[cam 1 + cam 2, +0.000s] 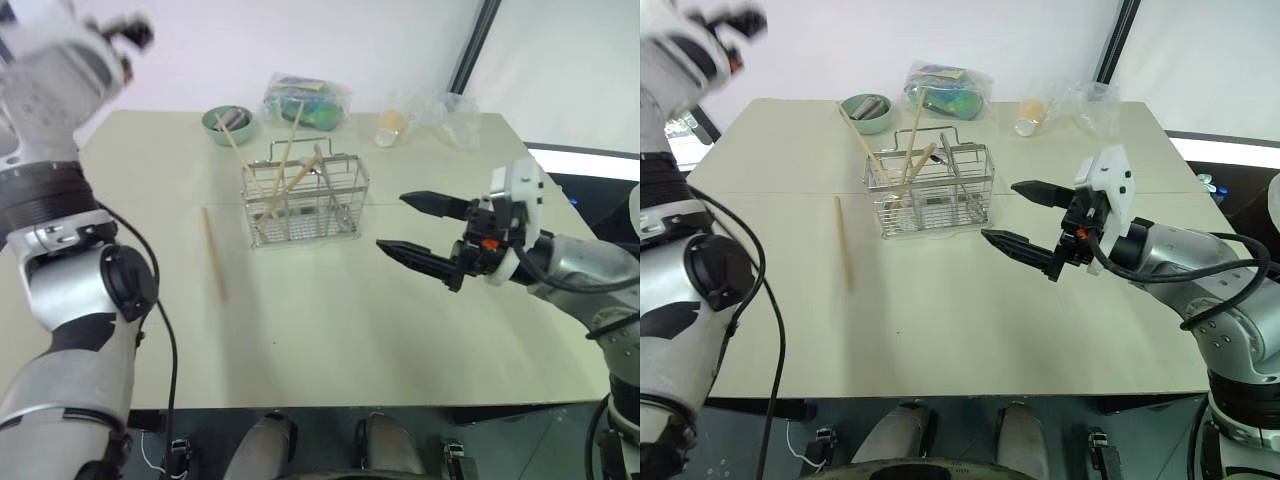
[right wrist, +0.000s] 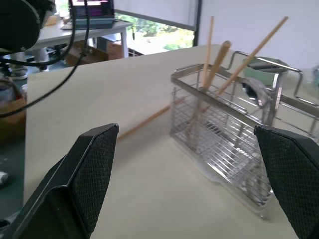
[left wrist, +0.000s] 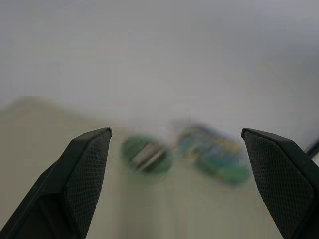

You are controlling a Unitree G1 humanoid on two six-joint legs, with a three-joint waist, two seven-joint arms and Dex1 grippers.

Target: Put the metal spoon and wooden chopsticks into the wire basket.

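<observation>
Right hand (image 1: 422, 230) agape beside wire basket (image 1: 305, 205) — green bowl (image 1: 228, 124) behind

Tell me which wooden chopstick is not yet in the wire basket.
The chopstick lying flat on the table, left of the wire basket. The other chopsticks stand leaning inside the basket.

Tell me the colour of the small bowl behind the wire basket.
The small bowl is pale green; the right eye view shows it best.
</observation>
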